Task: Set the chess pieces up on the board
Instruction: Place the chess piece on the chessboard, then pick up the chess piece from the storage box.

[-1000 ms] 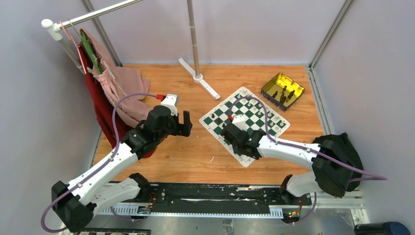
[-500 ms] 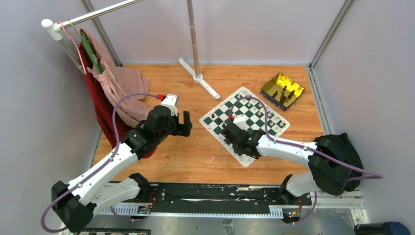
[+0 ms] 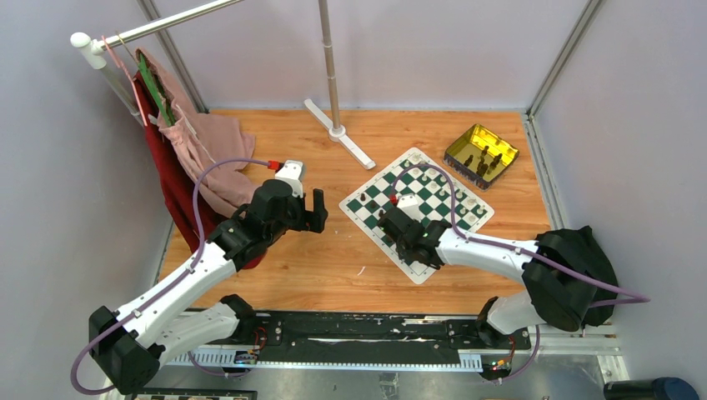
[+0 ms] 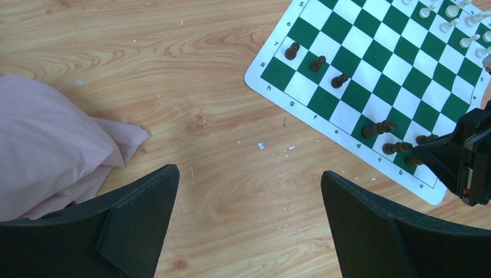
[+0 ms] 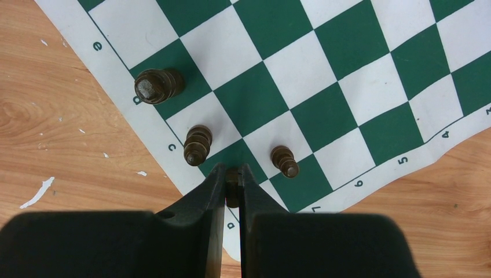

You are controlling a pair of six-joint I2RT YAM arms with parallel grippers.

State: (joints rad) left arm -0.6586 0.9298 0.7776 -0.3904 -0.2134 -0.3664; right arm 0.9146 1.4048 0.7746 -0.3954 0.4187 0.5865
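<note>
Right gripper point(image 5: 233, 174) sits low over the near-left edge of the board point(image 5: 324, 75). Its jaws are drawn narrow and clamped on one dark piece point(image 5: 233, 186), held upright between the fingertips over the green square by border letter b. Cannot tell whether the base touches the mat. Just beyond the fingertips stand other dark pieces point(image 5: 197, 145): one on the c edge square, one on the d edge square, and one a row further in, all upright and apart from each other. More dark figures stand further along the same edge toward h. The left gripper point(image 4: 249, 174) hangs over bare table point(image 4: 191, 75) to the left of the board, jaws spread wide, nothing between them. A pink cloth point(image 4: 52, 145) lies on the wood beside its left finger. White pieces point(image 4: 466, 40) line the opposite, far-right side of the board. Beyond the far corner, apart from the mat, is a gold tin point(image 3: 458, 151) holding several dark figures. At the back left, red cloth point(image 3: 171, 196) hangs from a rack point(image 3: 175, 17). A metal pole point(image 3: 331, 75) stands at back centre.
</note>
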